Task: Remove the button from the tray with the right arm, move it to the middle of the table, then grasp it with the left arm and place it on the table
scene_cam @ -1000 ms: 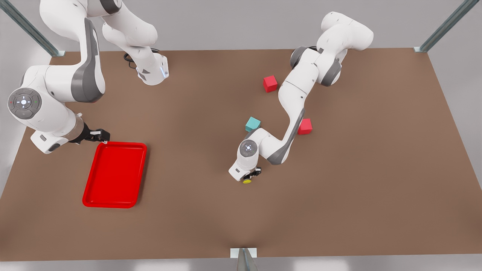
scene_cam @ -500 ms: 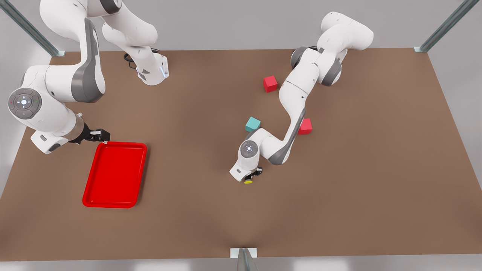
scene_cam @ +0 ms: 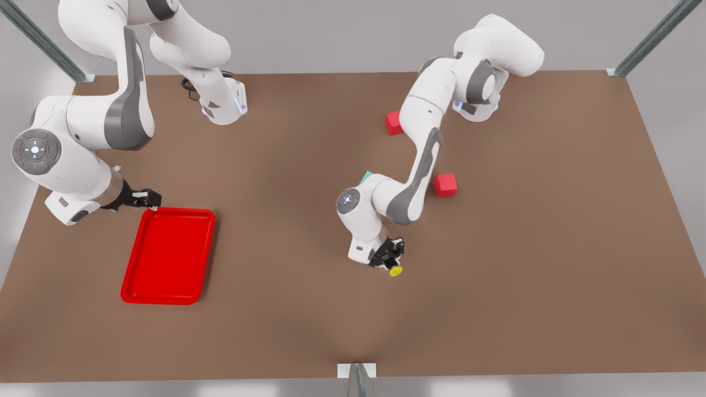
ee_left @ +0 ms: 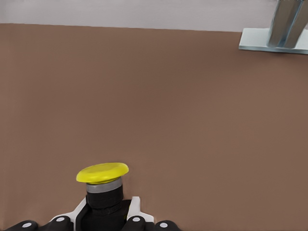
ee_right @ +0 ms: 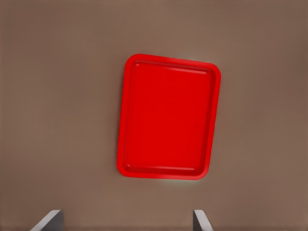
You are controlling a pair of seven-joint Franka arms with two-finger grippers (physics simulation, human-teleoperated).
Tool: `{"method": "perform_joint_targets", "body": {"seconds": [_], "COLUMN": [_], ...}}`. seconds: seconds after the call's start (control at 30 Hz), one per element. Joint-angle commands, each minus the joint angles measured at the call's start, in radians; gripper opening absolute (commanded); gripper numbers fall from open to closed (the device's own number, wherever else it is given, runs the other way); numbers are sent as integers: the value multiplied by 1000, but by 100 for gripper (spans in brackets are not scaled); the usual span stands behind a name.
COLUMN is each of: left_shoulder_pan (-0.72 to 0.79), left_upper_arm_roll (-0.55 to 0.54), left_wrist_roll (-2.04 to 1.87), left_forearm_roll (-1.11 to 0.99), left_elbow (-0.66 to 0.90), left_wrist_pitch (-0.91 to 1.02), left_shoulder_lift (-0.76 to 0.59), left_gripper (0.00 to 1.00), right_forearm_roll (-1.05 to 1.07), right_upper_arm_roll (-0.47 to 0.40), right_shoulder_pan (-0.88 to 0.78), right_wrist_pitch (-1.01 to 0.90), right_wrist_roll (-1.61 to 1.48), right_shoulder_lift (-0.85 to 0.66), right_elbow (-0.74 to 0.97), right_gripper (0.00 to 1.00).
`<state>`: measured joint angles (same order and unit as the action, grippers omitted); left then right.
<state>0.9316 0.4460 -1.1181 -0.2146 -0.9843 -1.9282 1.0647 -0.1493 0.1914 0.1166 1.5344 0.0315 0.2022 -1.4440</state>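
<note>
Holding the tiny push-button [scene_cam: 394, 269], a dark grey boxy base under a round yellow cap, the left gripper [scene_cam: 388, 259] sits just below the centre of the front view, over the middle of the large matte brown tabletop [scene_cam: 551, 264]. In the left wrist view its black fingertips [ee_left: 132, 222] clamp the button's dark base from both sides, cap raised clear of them, with bare brown table beyond. Whether the base already touches the table cannot be told.

Judging from this, the pick-up is done and the step in hand is carrying the button to the right across the table. The next move calls for carrying it farther right, keeping the fingers closed on it.

Farther back, behind the left arm [scene_cam: 424, 154], lie two small red cubes [scene_cam: 445, 184] and a teal cube [scene_cam: 365, 177], mostly hidden.

At middle left of the front view the shallow glossy red rectangular tray [scene_cam: 168, 256] lies empty. The right gripper [scene_cam: 144, 199] waits at its upper left corner; the right wrist view shows its grey fingertips [ee_right: 48, 221] spread wide, holding nothing.
</note>
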Motion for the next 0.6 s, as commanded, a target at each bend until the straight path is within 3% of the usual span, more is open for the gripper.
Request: {"method": "perform_joint_targets", "body": {"seconds": [0.0, 0.07, 0.2, 0.57], "left_shoulder_pan": [23, 19, 18, -76], "left_upper_arm_roll": [3, 5, 10, 10], "left_wrist_roll": [-1318, -1508, -1666, -1812], "left_forearm_roll": [-284, -479, -577, -876], "left_elbow": [-33, -57, -89, -131], "left_wrist_pitch": [190, 227, 356, 262], "left_shoulder_lift": [0, 1, 15, 156], "left_gripper": [48, 48, 47, 47], "right_forearm_roll": [1, 1, 1, 1], "right_upper_arm_roll": [0, 0, 0, 0], "right_shoulder_pan": [0, 0, 0, 0], "right_wrist_pitch": [0, 0, 0, 0], "right_wrist_roll": [-1, -1, -1, -1], "right_shoulder_lift": [-1, -1, 0, 0], "right_elbow": [2, 0, 0, 0], "right_gripper": [100, 100, 100, 100]}}
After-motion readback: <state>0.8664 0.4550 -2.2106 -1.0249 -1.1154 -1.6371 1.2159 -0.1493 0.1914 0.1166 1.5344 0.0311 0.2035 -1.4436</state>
